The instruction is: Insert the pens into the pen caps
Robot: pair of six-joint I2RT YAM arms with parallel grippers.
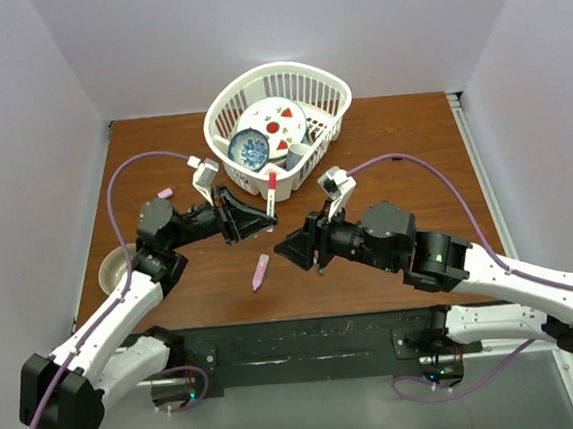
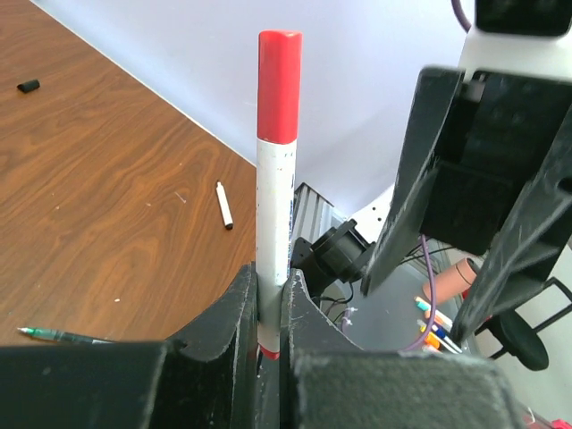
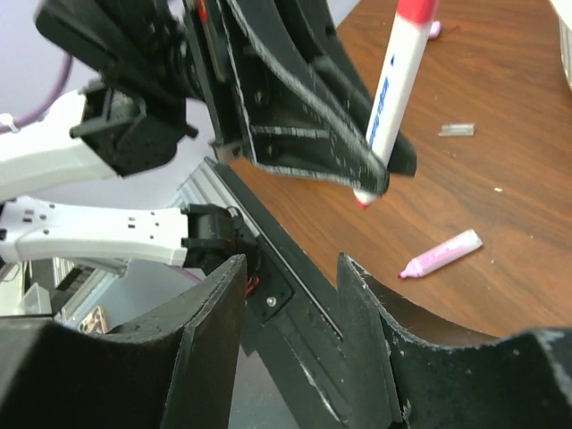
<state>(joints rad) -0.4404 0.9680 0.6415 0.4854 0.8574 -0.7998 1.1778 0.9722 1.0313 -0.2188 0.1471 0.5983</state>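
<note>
From the top, your left claw (image 1: 264, 214) is shut tight on a white pen (image 1: 271, 198), just in front of the basket (image 1: 328, 95). The pen stands nearly upright, with a red cap (image 1: 273, 179) on its top end. Your right claw (image 1: 287, 247) sits just to the right of it, close but not touching. A pink marker (image 1: 259, 271) lies flat on the bench (image 1: 409, 123), near both claws. A small pink cap (image 1: 164, 193) lies well off to the left. A bowl (image 1: 106, 270) sits at the left edge, partly under your left arm.

From your left wrist, the pen goes straight up between the two fingers (image 2: 237, 308) — they squeeze it low on the barrel. The red cap is pushed right on. Your right claw looks big and dark on the right side, beside the pen and apart from it. On the bench behind, you can see a black cap (image 2: 29, 86), a dark-tipped pen (image 2: 223, 205) and a thin green pen (image 2: 54, 335) at the lower left.

From your right wrist, your right claw is open — its fingers stand apart with nothing between them. Your left claw is above it, holding the pen at a tilt. The pink marker lies on the bench past them, and a small clear cap (image 3: 456, 130) lies farther off.
</note>
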